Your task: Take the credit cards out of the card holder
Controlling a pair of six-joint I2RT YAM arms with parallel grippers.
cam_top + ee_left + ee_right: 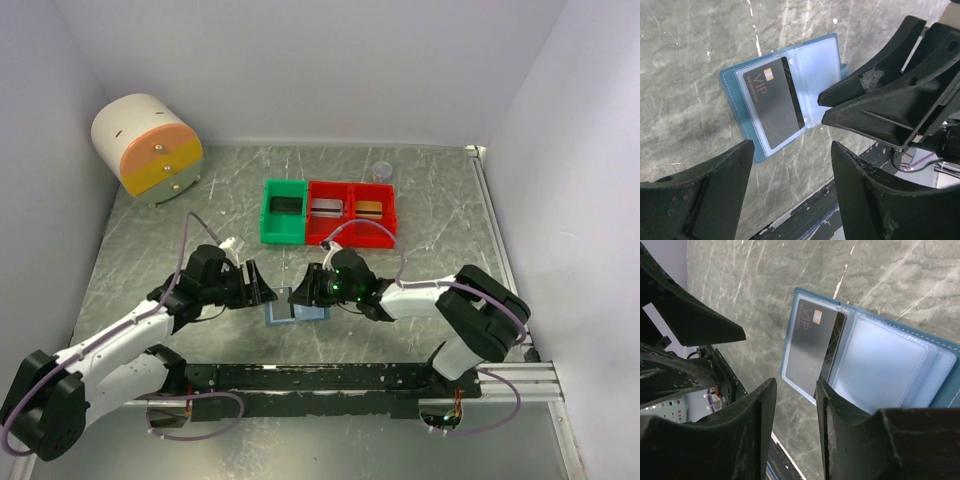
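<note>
The blue card holder lies open and flat on the table between both grippers. A dark credit card marked VIP sits in the clear pocket of one panel; the other panel's pockets look see-through. My left gripper hovers open just short of the holder's near edge, with nothing between its fingers. My right gripper has its jaws narrowed to a small gap with the holder's edge and table showing through. One fingertip sits at the card's lower corner, by the fold.
Behind the holder stand a green bin holding a dark flat item and a red two-part bin holding a silvery card and a gold card. A round white-and-orange drawer unit is at the back left. A black rail runs along the near edge.
</note>
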